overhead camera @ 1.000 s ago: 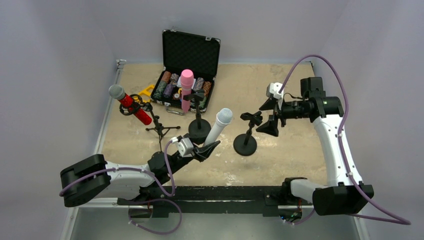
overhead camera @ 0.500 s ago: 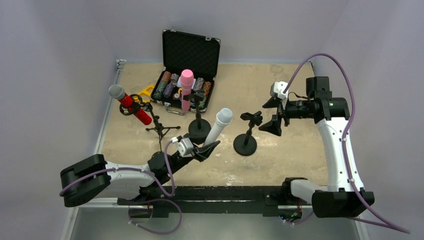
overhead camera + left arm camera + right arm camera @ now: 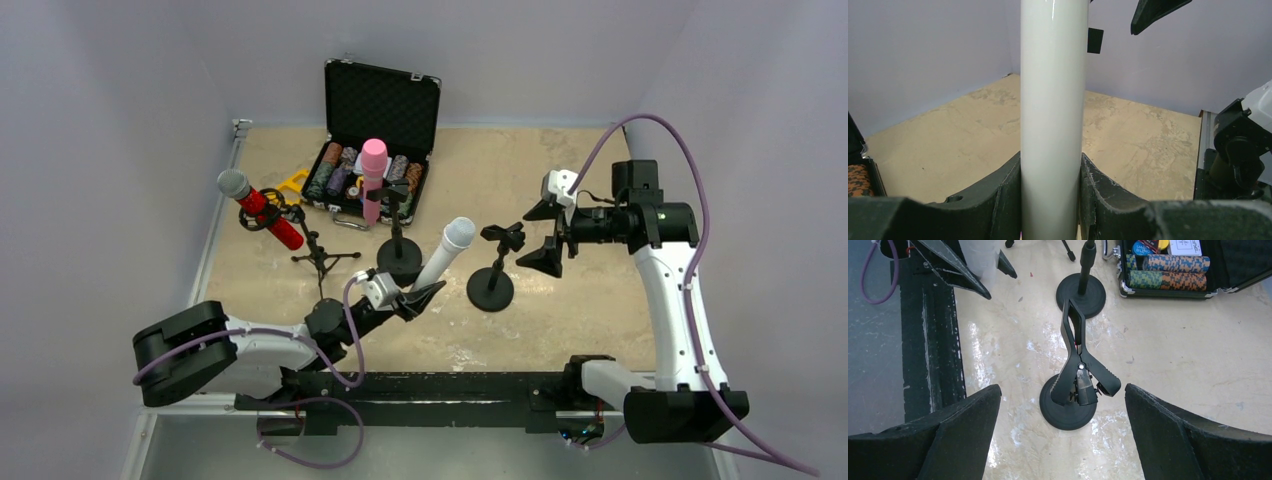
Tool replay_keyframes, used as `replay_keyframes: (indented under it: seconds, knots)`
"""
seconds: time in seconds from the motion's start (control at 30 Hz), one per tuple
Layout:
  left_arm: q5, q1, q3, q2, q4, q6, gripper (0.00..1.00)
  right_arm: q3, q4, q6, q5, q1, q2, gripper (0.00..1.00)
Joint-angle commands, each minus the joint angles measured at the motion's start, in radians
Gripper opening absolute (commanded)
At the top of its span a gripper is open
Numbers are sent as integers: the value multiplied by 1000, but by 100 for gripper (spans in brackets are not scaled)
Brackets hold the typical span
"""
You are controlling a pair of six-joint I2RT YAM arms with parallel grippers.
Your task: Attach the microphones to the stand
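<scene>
Fingers of the left arm [image 3: 998,205] were clamped on the white microphone [image 3: 445,252], held tilted above the worktop [image 3: 570,310], just left of the empty clip stand [image 3: 492,283]. Fingers of the right arm [image 3: 953,435] stood wide apart, right of that stand's clip. Red microphone [image 3: 262,210] sat on a tripod stand [image 3: 320,258], pink microphone [image 3: 373,180] on a round-based stand [image 3: 396,250], in front of the case.

My left arm: stretched low, left gripper [image 3: 424,292] jaws clamped on the white microphone [image 3: 447,250].
My right arm: raised high, right gripper [image 3: 546,238] jaws spread wide.
</scene>
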Motion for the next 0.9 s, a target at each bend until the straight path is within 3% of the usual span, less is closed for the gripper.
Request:
replay_keyframes:
  seconds: [0.0, 0.53, 0.7, 0.87]
  knots:
    - [41, 34, 80, 35, 65, -5, 0, 6, 14, -40, -38, -27, 13, 97]
    - [144, 97, 277, 219, 65, -37, 0, 116, -159, -255, -105, -20, 199, 94]
    - [154, 108, 321, 271, 65, -49, 0, 97, -176, -287, -109, 34, 210, 89]
    - [160, 116, 354, 305, 65, -54, 0, 77, -156, -273, -106, 46, 210, 72]
